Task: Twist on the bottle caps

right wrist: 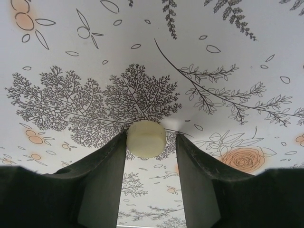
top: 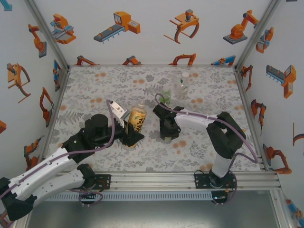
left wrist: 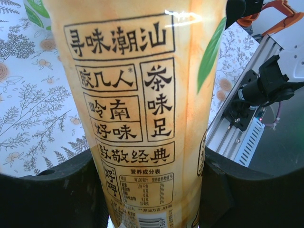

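Observation:
The tall amber bottle [top: 137,118] with the yellow label is held tilted above the table, left of the table's middle, and its neck has no cap on it. My left gripper [top: 132,137] is shut on its lower body; in the left wrist view the label [left wrist: 137,95] sits between both black fingers [left wrist: 52,190]. My right gripper [top: 169,135] points down at the table just right of it. In the right wrist view a pale round cap [right wrist: 146,138] lies on the cloth between the tips of my right gripper [right wrist: 151,137]. The left finger touches the cap and the right finger stands a little off it. A short green bottle [top: 167,97] and a clear bottle [top: 183,85] stand behind.
A floral cloth [top: 95,90] covers the table, with walls close on three sides. An aluminium rail [top: 190,178] carrying the arm bases runs along the near edge, and it also crosses the left wrist view [left wrist: 247,128].

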`<action>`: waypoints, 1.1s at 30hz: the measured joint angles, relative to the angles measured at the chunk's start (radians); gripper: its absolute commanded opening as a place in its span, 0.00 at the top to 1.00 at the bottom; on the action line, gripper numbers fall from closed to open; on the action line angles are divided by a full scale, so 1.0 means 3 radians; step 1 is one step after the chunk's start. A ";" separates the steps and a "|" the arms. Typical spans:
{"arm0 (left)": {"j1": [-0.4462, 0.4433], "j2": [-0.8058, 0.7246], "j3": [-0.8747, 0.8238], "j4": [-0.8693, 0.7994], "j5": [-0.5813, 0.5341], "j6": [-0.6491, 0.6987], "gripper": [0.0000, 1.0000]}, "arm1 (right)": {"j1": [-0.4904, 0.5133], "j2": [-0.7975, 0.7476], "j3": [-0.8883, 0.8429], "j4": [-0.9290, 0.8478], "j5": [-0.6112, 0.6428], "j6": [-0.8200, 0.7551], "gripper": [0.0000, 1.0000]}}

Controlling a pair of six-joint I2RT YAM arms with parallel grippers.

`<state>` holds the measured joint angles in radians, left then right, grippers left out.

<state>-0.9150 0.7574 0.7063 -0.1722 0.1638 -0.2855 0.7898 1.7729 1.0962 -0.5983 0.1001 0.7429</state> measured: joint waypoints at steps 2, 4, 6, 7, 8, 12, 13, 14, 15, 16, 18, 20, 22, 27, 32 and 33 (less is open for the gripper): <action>0.0001 0.0005 0.0000 0.0000 0.0000 0.0001 0.96 | 0.0000 0.0000 0.0000 0.0020 0.0010 -0.0001 0.58; 0.0001 0.0009 0.0001 -0.0001 0.0000 0.0001 0.96 | 0.0000 0.0000 0.0000 0.0039 0.0015 -0.0001 0.59; 0.0001 0.0011 0.0000 0.0000 0.0001 0.0001 0.96 | 0.0000 0.0000 0.0000 0.0052 0.0023 -0.0001 0.60; 0.0001 0.0011 0.0000 -0.0001 0.0001 0.0001 0.96 | 0.0000 -0.0001 0.0000 0.0060 0.0023 -0.0001 0.60; 0.0001 0.0011 0.0000 0.0000 0.0001 0.0001 0.96 | 0.0000 -0.0001 0.0000 0.0067 0.0023 -0.0001 0.60; 0.0001 0.0011 0.0000 -0.0001 0.0001 0.0001 0.96 | 0.0000 -0.0001 -0.0003 0.0089 0.0024 -0.0001 0.62; 0.0001 0.0011 0.0000 -0.0001 0.0001 0.0001 0.96 | 0.0000 -0.0001 -0.0003 0.0094 0.0025 -0.0001 0.62; 0.0001 0.0011 0.0000 -0.0001 0.0001 0.0001 0.96 | 0.0000 -0.0001 -0.0004 0.0095 0.0025 -0.0001 0.63; 0.0001 0.0010 0.0000 -0.0003 0.0001 0.0001 0.96 | 0.0000 -0.0001 -0.0004 0.0097 0.0027 -0.0001 0.64; 0.0001 0.0010 0.0000 -0.0003 0.0001 0.0001 0.96 | 0.0000 -0.0003 -0.0003 0.0097 0.0029 -0.0001 0.64; 0.0001 0.0010 0.0000 -0.0003 0.0001 0.0001 0.96 | 0.0000 -0.0006 -0.0004 0.0095 0.0034 -0.0001 0.66; 0.0001 0.0006 0.0000 -0.0008 0.0000 0.0003 0.96 | 0.0000 -0.0014 -0.0004 0.0093 0.0034 0.0000 0.69; 0.0001 -0.0003 0.0000 -0.0045 -0.0011 0.0015 0.96 | 0.0000 -0.0041 -0.0004 0.0086 0.0034 0.0000 0.70; 0.0005 0.0001 0.0000 -0.0304 -0.0065 0.0165 0.96 | 0.0000 -0.0309 -0.0027 0.0048 0.0034 0.0000 0.75; 0.0008 0.0070 0.0001 -0.0570 -0.0024 0.0511 0.94 | 0.0000 -0.0763 -0.0050 0.0037 -0.0024 -0.0113 0.78; 0.0008 0.0089 0.0003 -0.0618 0.0001 0.0594 0.94 | 0.0000 -0.0851 -0.0055 0.0041 -0.0051 -0.0165 0.78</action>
<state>-0.9127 0.7841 0.7071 -0.3576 0.1642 -0.1074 0.7898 1.5177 1.0798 -0.5861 0.0849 0.6933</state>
